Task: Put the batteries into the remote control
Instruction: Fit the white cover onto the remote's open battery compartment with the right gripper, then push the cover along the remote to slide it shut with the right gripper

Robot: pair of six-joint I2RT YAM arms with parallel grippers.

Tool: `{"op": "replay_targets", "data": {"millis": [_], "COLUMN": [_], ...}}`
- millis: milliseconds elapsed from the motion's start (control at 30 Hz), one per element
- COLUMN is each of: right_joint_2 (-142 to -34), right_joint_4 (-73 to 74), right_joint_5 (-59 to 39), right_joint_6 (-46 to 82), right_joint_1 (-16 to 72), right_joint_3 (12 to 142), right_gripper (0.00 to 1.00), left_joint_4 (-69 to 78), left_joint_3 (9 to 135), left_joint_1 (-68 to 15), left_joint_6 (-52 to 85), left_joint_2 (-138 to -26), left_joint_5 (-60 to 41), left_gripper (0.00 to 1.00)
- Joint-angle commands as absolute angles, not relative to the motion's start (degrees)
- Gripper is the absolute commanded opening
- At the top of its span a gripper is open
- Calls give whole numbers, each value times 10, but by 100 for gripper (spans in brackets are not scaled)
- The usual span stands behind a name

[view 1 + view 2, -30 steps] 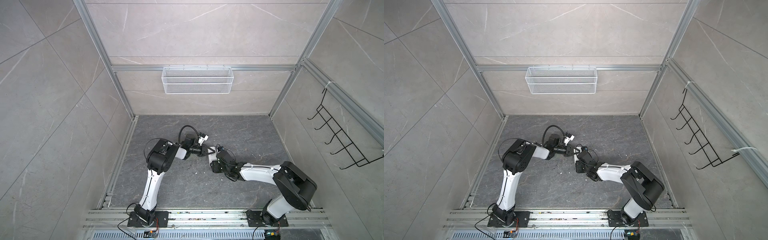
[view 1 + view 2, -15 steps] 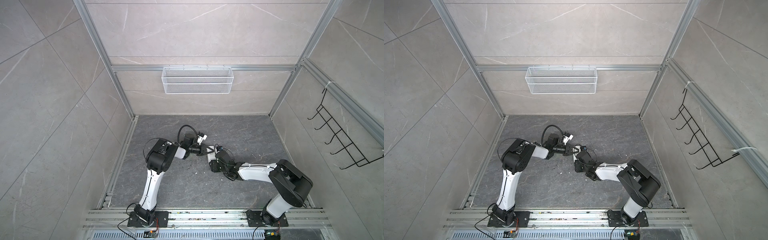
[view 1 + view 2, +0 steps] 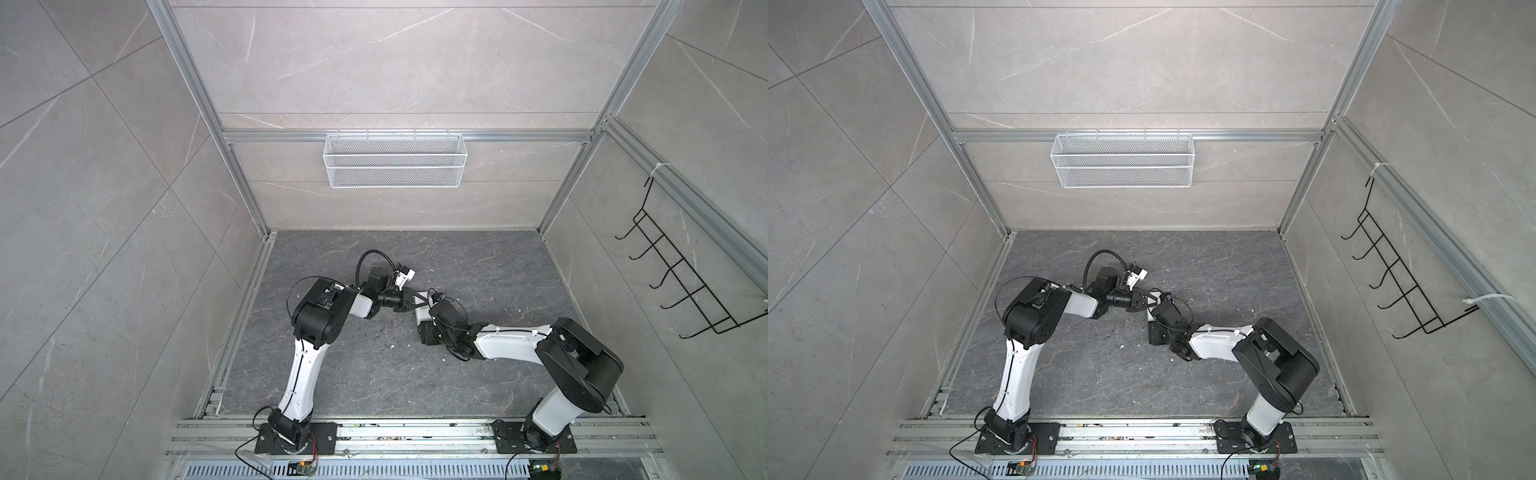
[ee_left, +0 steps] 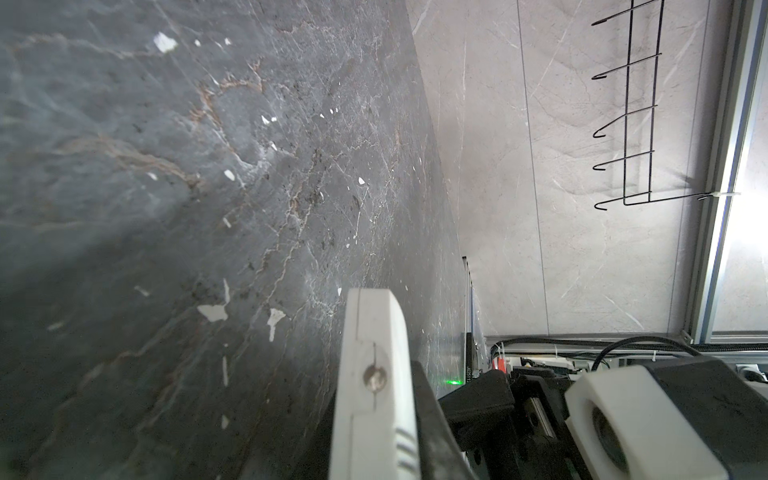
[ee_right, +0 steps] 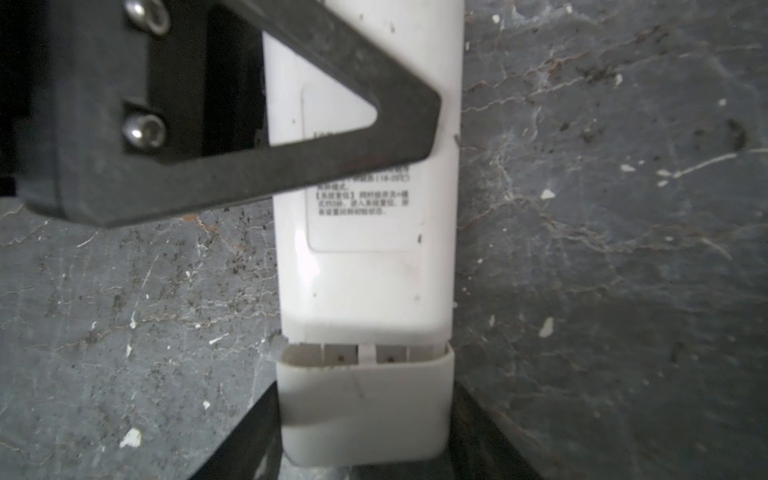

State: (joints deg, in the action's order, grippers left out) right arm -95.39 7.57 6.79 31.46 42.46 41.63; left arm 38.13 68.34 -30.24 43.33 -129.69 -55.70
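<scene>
The white remote control (image 5: 365, 270) lies back side up on the dark floor, and in both top views it shows between the two arms (image 3: 420, 296) (image 3: 1154, 296). My left gripper (image 3: 415, 300) (image 3: 1144, 301) (image 4: 374, 415) is shut across its thickness. One black finger (image 5: 257, 174) of that gripper lies over the printed label. A small white cover piece (image 5: 365, 399) sits at the remote's end, with a thin gap that shows the compartment's ribs. My right gripper (image 5: 365, 390) (image 3: 424, 326) straddles the cover, its fingers just beside the cover's sides. The batteries are out of view.
White specks of debris (image 3: 391, 347) (image 5: 132, 437) dot the stone floor. A white mesh basket (image 3: 395, 160) hangs on the back wall and a black hook rack (image 3: 685, 286) on the right wall. An aluminium rail (image 3: 415, 432) carries both arm bases at the front.
The right arm's elbow has drifted slightly left and back. The right gripper's jaws have eased apart around the cover. The left arm keeps its hold on the remote.
</scene>
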Motion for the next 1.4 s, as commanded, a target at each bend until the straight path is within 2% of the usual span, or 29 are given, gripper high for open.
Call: {"op": "replay_targets", "data": {"millis": [0, 167, 467, 667, 933, 1000, 1233, 1367], "right_joint_2": [-958, -952, -934, -918, -796, -773, -783, -803], "right_joint_4": [40, 32, 20, 15, -26, -32, -9, 43], "right_joint_5": [70, 71, 83, 89, 86, 84, 93, 95], "right_joint_6": [306, 305, 303, 307, 327, 353, 601, 648], "right_joint_1": [429, 429, 429, 429, 429, 430, 432, 433], "right_joint_3": [424, 427, 419, 413, 399, 390, 334, 320], "right_gripper": [63, 66, 79, 80, 80, 80, 75, 71], "left_joint_4": [346, 346, 344, 344, 342, 341, 341, 339], "left_joint_3": [681, 683, 683, 684, 686, 686, 685, 685], "left_joint_1": [-311, -311, -311, -311, -312, -311, -312, -311], "left_joint_6": [398, 398, 397, 399, 399, 399, 400, 400], "left_joint_2": [-1296, -1297, -1297, -1298, -1299, -1299, -1299, -1299], "left_joint_5": [-534, -535, -535, -536, -535, -535, -535, -535], "left_gripper": [0, 0, 0, 0, 0, 0, 0, 0]}}
